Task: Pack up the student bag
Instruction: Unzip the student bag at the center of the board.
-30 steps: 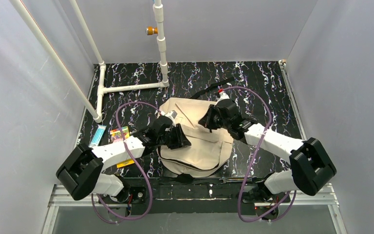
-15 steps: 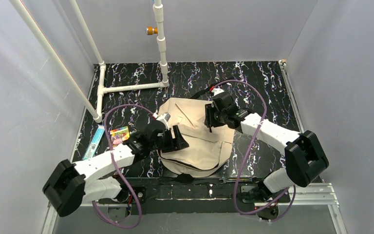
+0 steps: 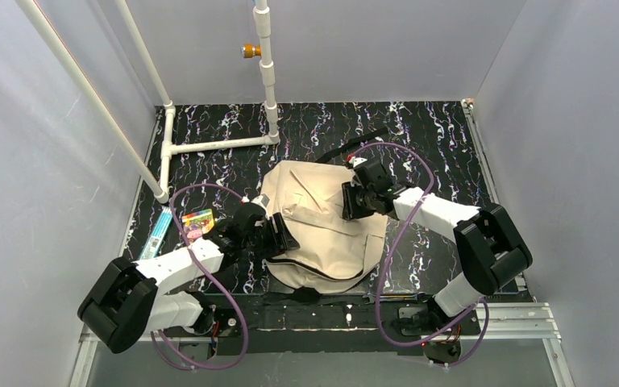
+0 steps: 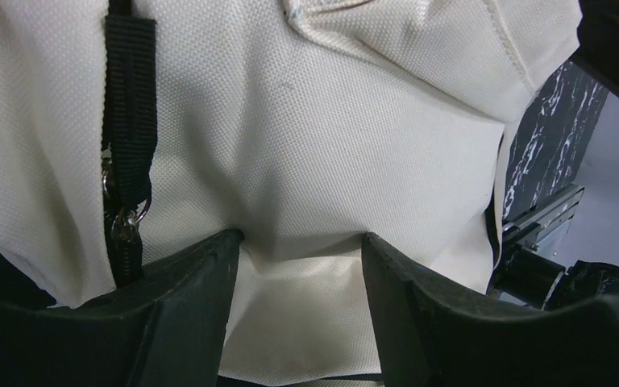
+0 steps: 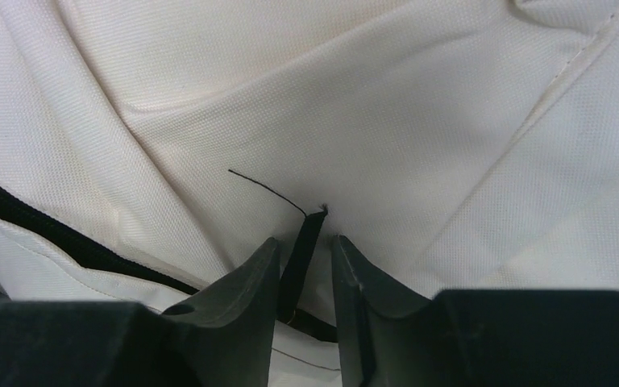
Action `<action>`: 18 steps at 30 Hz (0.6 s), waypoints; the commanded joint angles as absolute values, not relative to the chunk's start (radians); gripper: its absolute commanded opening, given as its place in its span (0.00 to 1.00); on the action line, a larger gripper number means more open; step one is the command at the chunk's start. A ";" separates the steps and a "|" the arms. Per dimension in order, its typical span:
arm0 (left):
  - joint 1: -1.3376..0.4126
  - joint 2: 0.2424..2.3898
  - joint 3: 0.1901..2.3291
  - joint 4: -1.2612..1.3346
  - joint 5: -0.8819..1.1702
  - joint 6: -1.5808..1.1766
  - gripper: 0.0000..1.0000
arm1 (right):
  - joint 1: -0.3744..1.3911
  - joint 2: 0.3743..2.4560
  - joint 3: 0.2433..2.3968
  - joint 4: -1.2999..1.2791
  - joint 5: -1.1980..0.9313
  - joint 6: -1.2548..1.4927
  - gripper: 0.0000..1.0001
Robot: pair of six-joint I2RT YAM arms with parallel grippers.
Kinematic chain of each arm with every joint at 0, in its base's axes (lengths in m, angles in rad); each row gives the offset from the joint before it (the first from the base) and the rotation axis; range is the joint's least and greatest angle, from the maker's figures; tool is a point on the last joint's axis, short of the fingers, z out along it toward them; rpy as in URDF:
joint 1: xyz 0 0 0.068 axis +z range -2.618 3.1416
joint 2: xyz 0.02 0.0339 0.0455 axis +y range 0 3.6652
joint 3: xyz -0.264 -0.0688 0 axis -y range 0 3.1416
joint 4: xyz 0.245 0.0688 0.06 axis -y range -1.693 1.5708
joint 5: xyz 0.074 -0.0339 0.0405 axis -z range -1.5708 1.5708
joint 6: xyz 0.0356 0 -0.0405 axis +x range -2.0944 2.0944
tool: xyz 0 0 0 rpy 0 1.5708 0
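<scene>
The student bag [image 3: 322,230] is a large beige fabric backpack lying flat in the middle of the table. My left gripper [image 3: 276,239] is at its left edge. In the left wrist view the bag [image 4: 330,137] fills the frame, and the gripper [image 4: 300,254] holds a fold of beige fabric between half-closed jaws beside a black zip [image 4: 125,177]. My right gripper [image 3: 353,201] is at the bag's upper right. In the right wrist view it [image 5: 305,250] is nearly closed around a thin black pull tab [image 5: 300,254] on the bag [image 5: 355,105].
A colourful book [image 3: 197,222] and a blue packet [image 3: 159,225] lie left of the bag. A white pipe frame [image 3: 218,143] stands at the back left. Black straps [image 3: 346,149] trail behind the bag. A metal tool [image 3: 380,297] lies near the front edge.
My left gripper has drawn back to the left edge of the bag. My right gripper has shifted slightly right and lower onto the bag's upper right. The bag has barely moved.
</scene>
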State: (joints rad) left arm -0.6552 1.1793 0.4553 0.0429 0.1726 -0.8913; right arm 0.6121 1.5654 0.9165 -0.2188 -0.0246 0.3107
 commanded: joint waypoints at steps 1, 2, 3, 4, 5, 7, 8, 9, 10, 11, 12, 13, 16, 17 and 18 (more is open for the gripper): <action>-0.656 1.203 0.407 0.055 0.189 -0.901 0.57 | 0.677 1.596 0.858 -0.159 0.023 0.344 0.34; -0.656 1.209 0.405 0.055 0.185 -0.900 0.57 | 0.691 1.598 0.854 -0.148 0.048 0.354 0.30; -0.656 1.218 0.406 0.054 0.181 -0.897 0.57 | 0.701 1.598 0.856 -0.141 0.063 0.362 0.25; -0.657 1.230 0.406 0.054 0.176 -0.895 0.57 | 0.705 1.597 0.861 -0.137 0.075 0.370 0.18; -0.656 1.238 0.407 0.054 0.172 -0.895 0.56 | 0.706 1.596 0.869 -0.137 0.082 0.376 0.10; -0.656 1.244 0.405 0.055 0.160 -0.899 0.56 | 0.704 1.571 0.889 -0.138 0.100 0.388 0.01; -0.656 1.243 0.404 0.055 0.156 -0.899 0.56 | 0.704 1.551 0.893 -0.139 0.104 0.396 0.01; -0.657 1.241 0.403 0.055 0.153 -0.898 0.56 | 0.703 1.532 0.897 -0.137 0.102 0.405 0.01; -0.657 1.241 0.403 0.055 0.151 -0.896 0.56 | 0.699 1.510 0.895 -0.129 0.083 0.422 0.01; -0.657 1.242 0.402 0.055 0.150 -0.896 0.57 | 0.689 1.486 0.886 -0.110 0.050 0.440 0.01; -0.657 1.244 0.402 0.055 0.150 -0.894 0.57 | 0.677 1.457 0.871 -0.080 0.015 0.473 0.01; -0.657 1.247 0.401 0.054 0.152 -0.893 0.57 | 0.661 1.428 0.847 -0.043 -0.034 0.516 0.01; -0.656 1.250 0.396 0.054 0.150 -0.892 0.57 | 0.606 1.374 0.778 0.105 -0.186 0.651 0.01; -0.657 1.250 0.395 0.054 0.150 -0.890 0.57 | 0.594 1.369 0.759 0.149 -0.251 0.697 0.01; -0.656 1.249 0.396 0.054 0.150 -0.888 0.57 | 0.585 1.370 0.750 0.192 -0.294 0.739 0.01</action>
State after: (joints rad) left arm -0.6537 1.2148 0.4358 0.1230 0.1814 -0.9092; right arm 0.6331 1.4143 0.7959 -0.0402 -0.0605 0.5297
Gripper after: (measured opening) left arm 0.565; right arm 0.029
